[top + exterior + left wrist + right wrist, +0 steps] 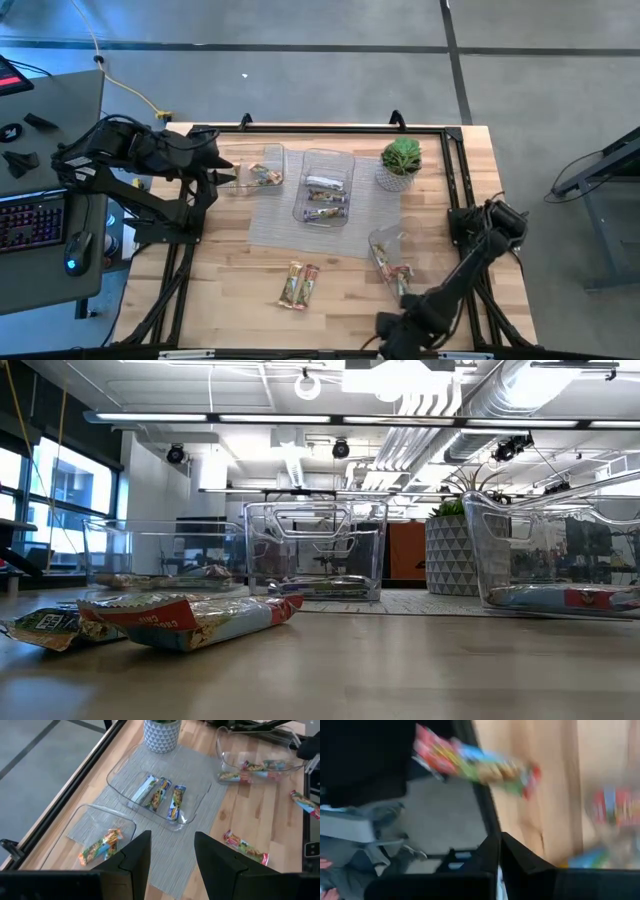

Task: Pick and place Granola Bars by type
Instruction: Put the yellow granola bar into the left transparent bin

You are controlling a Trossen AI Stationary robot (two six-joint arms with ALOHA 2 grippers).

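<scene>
Fingers of the right gripper (499, 851) are pressed together with nothing pinched; it is stationed at the near table edge, just beside the right tray (388, 243). One granola bar (403, 279) lies just outside that tray. A regrasp is judged necessary: reopen, then descend over it. The left gripper (171, 852), partly spread and empty, waits above the left tray (258, 167).

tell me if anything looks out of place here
One granola bar lies on the bare wood just outside the right-hand tray, near the table's front edge. Two more bars lie loose in front of the mat, not in any tray.
</scene>
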